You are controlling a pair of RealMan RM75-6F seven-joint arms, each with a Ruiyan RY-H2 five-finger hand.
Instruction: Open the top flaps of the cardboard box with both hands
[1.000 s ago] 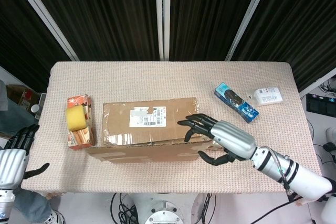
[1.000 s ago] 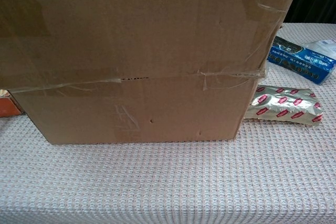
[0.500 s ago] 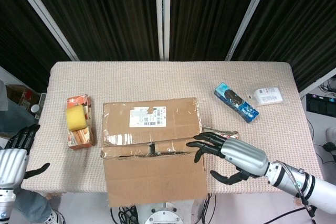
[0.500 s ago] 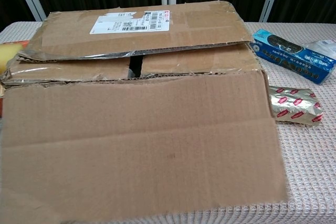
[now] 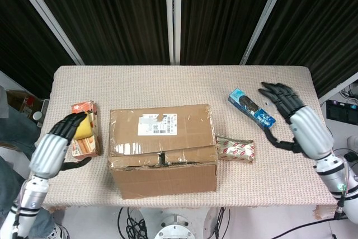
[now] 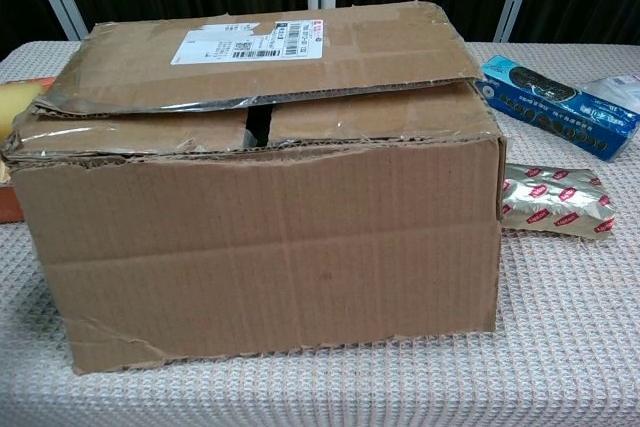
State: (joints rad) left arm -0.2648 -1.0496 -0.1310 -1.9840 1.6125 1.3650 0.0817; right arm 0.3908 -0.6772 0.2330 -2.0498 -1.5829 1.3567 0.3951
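The cardboard box [image 5: 162, 149] stands in the middle of the table. Its near top flap [image 6: 260, 257] hangs down flat against the front wall. The far flap [image 6: 260, 52], with a white label, still lies over the top. Under it two inner side flaps [image 6: 130, 132] lie shut with a narrow gap between them. My left hand [image 5: 53, 149] hovers to the left of the box with fingers spread, holding nothing. My right hand [image 5: 302, 124] is well to the right of the box, fingers apart and empty. Neither hand shows in the chest view.
An orange carton [image 5: 84, 141] with a yellow sponge [image 5: 81, 126] on it lies left of the box, under my left hand. A silver and red snack pack [image 5: 235, 148] lies against the box's right side. A blue biscuit pack [image 5: 251, 109] and a white tissue pack [image 5: 285, 103] lie at the back right.
The near flap swung from sticking out over the table edge down against the box front. My right hand drew away to the right. My left hand came in toward the box.
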